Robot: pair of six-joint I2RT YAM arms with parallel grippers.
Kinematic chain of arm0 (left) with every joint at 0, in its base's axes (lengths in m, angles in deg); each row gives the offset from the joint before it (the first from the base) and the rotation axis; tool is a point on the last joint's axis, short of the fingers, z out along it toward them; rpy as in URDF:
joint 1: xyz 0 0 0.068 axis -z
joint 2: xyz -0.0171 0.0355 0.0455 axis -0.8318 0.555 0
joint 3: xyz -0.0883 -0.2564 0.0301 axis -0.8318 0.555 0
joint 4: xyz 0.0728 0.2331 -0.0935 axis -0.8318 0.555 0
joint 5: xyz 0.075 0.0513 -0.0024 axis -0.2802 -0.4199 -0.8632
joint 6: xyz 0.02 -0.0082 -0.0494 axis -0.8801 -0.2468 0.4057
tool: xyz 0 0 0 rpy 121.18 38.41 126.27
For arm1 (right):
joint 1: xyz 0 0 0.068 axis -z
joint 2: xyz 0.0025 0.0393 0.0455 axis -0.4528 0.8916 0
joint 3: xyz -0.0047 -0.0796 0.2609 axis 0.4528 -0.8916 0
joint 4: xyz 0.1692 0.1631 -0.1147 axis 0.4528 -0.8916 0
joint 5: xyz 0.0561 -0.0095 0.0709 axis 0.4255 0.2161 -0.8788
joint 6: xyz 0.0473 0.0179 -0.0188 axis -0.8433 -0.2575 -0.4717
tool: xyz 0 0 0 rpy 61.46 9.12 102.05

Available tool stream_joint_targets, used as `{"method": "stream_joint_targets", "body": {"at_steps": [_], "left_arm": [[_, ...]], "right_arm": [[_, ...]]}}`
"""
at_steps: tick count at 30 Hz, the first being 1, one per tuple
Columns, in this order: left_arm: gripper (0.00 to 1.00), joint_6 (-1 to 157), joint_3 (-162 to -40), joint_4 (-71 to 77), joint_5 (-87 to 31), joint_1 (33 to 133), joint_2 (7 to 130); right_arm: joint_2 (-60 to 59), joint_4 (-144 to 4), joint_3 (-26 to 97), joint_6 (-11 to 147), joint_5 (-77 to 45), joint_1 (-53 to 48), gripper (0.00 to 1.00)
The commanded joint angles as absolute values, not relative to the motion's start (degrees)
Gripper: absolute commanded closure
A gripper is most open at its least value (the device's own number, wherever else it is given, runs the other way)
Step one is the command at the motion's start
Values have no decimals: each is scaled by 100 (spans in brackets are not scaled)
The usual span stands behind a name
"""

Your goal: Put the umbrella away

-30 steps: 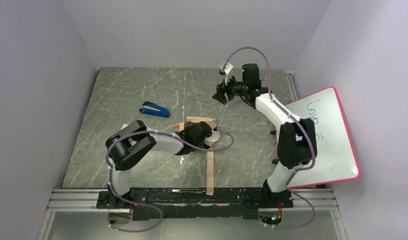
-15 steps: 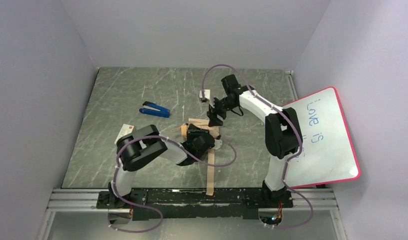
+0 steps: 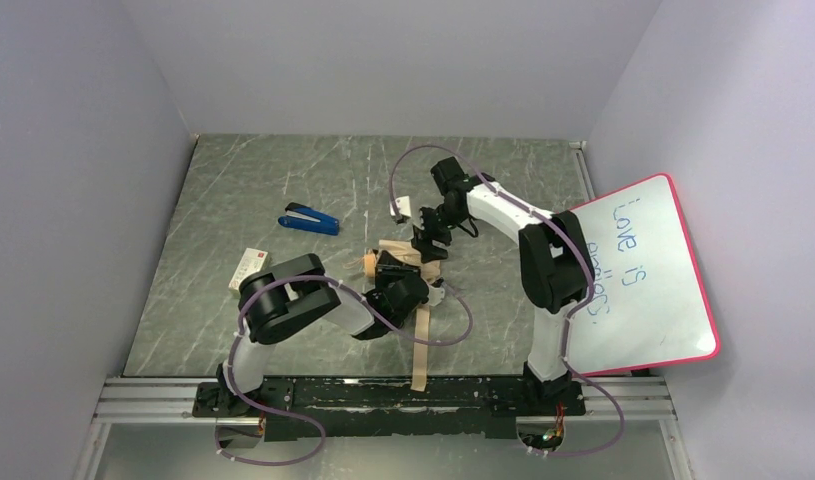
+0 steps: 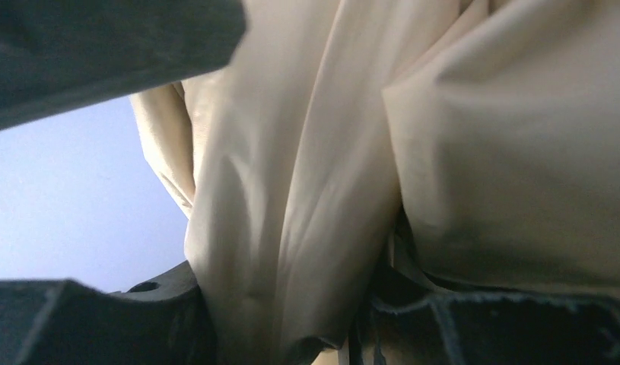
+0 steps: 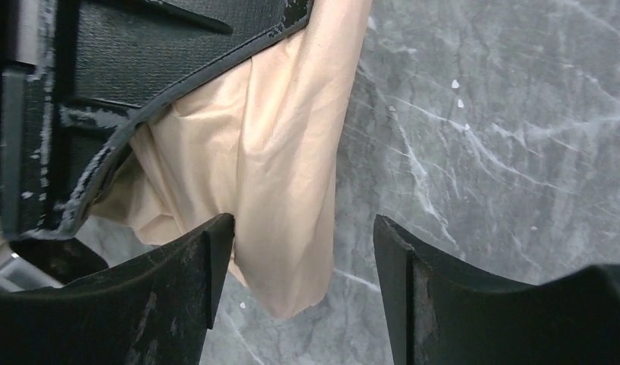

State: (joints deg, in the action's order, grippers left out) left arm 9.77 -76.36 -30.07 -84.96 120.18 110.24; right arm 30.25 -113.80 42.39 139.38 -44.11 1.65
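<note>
- Two claws meet at one compact folding umbrella (image 3: 395,246) of cream-beige fabric. It lies on the grey marbled tabletop (image 3: 233,180), near the middle.
- Left claw (image 4: 280,308): cream fabric fills its wrist view. A bundle of folds passes between the two dark fingers (image 4: 86,323), which press it from both sides, so this claw is clamped on the umbrella's canopy.
- Right claw (image 5: 303,226): it points down at the tabletop, and its two black fingers (image 5: 177,304) stand apart. A loose flap of the beige fabric hangs between them, touching the inner edge of one finger and clear of the other.
- Scuffed black housing (image 5: 139,76): it sits just beyond the right claw, and the flap emerges from under its curved edge. The wrist view does not show what it belongs to.
- Small tan wooden handle (image 3: 368,262): it projects from the bundle just to the left of the left claw.
- Long beige strap (image 3: 420,345): it runs from beside the left claw back toward the arm bases and ends over the black base rail (image 3: 313,392).
- Blue stapler (image 3: 310,219): it lies to the left of both claws and beyond the left one, well apart from them.
- White card box with a red end (image 3: 248,269): it lies to the left of the left claw, near that arm's elbow.
- Pink-framed whiteboard with blue handwriting (image 3: 648,280): it stands tilted well to the right of the right claw, at the table's right edge.
</note>
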Motion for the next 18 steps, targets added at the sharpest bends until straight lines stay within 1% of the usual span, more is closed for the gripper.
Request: {"method": "stream_joint_targets", "body": {"at_steps": [1,5,9,11,14,17,18], "left_arm": [[95,863,-7427,-2572,-7763,12247,11349],[95,852,-7423,-2608,-7752,12256,11352],[95,946,-7432,-2577,-7657,12256,11236],[95,1032,-7440,-2491,-7553,12260,11123],[95,1154,-7477,-2395,-7475,12256,10917],[69,1220,-7441,-2500,-7452,12262,10665],[62,1227,-7414,-2562,-7441,12264,10566]], "right_arm": [[3387,-11462,4418,14289,-3975,67,29],[3644,-11630,4462,14308,-3864,6,29],[3818,-11629,4344,14250,-3677,-29,32],[3890,-11601,4282,14202,-3610,-24,35],[3953,-11453,4190,14059,-3431,-28,46],[3996,-11337,4105,13955,-3180,-23,59],[3973,-11209,4007,13900,-3076,-23,60]]}}
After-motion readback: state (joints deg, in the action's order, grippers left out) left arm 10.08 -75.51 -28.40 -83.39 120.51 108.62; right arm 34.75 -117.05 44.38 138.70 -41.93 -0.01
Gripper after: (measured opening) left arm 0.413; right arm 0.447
